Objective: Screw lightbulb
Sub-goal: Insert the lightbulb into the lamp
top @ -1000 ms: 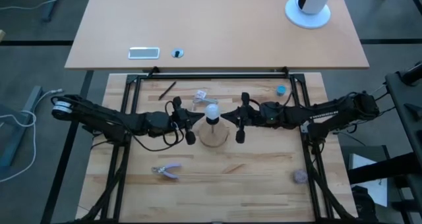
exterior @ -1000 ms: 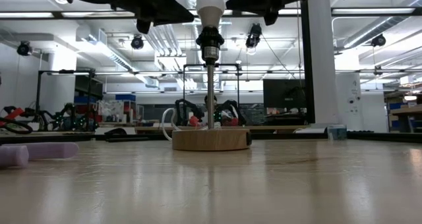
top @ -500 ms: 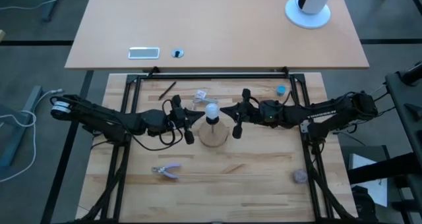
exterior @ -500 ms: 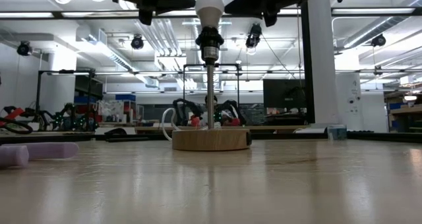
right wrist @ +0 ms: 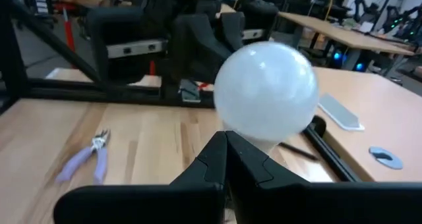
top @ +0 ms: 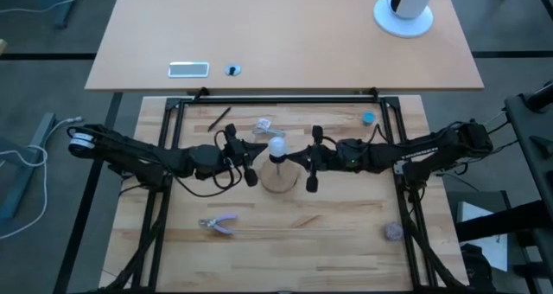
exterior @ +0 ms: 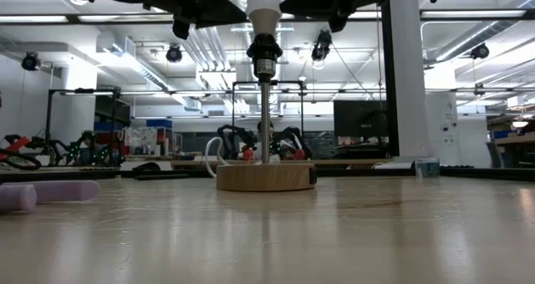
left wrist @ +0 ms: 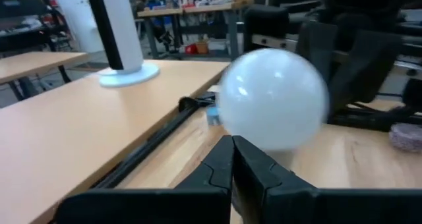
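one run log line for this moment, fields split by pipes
lightbulb in socket on wooden base | left gripper shut beside bulb | right gripper shut, opposite side

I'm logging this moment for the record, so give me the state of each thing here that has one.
lightbulb: upright, seated in the socket on top of the lamp stand.
lamp stand: upright on its round wooden base.
left gripper: fingers shut, tips beside the bulb.
right gripper: fingers shut, tips beside the bulb from the opposite side.
pliers: lying flat on the table.
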Controlling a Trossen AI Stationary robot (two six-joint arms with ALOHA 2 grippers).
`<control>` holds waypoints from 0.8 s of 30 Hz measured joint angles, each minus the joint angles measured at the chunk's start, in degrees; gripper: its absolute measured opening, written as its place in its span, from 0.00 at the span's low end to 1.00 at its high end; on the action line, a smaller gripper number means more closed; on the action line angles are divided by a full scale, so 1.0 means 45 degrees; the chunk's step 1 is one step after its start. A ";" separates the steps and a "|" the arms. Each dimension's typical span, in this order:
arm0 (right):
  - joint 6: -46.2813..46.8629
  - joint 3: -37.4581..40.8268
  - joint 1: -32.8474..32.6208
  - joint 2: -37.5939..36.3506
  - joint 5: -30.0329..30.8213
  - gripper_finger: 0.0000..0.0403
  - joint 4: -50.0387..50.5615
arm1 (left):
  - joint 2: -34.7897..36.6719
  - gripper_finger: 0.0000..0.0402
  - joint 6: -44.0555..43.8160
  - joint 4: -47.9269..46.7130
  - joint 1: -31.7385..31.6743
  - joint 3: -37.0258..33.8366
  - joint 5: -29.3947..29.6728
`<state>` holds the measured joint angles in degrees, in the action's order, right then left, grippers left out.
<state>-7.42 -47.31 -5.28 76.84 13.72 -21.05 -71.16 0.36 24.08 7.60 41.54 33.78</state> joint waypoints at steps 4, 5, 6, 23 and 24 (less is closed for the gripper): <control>0.0001 -0.0010 -0.0111 -0.0034 0.0183 0.00 -0.0025 | 0.0010 0.00 -0.0279 -0.0281 0.0000 0.0000 0.0090; 0.0037 -0.0010 -0.0111 -0.0034 0.0188 0.00 0.0089 | 0.0012 0.00 -0.0299 -0.0312 0.0002 0.0000 0.0107; 0.0111 -0.0010 -0.0111 -0.0034 0.0207 0.00 0.0244 | 0.0047 0.00 -0.0302 -0.0303 0.0033 0.0000 0.0140; -0.0209 -0.0010 0.0631 -0.0127 0.0902 0.00 -0.0025 | 0.0132 0.00 0.0705 0.0026 0.0646 0.0000 -0.0093; -0.0243 -0.0010 0.0627 -0.0126 0.0708 0.00 -0.0056 | 0.0074 0.00 0.0784 0.0075 0.0641 0.0000 -0.0093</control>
<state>-8.51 -47.35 -2.46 76.27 16.91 -21.30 -70.82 3.89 24.42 10.48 41.54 33.36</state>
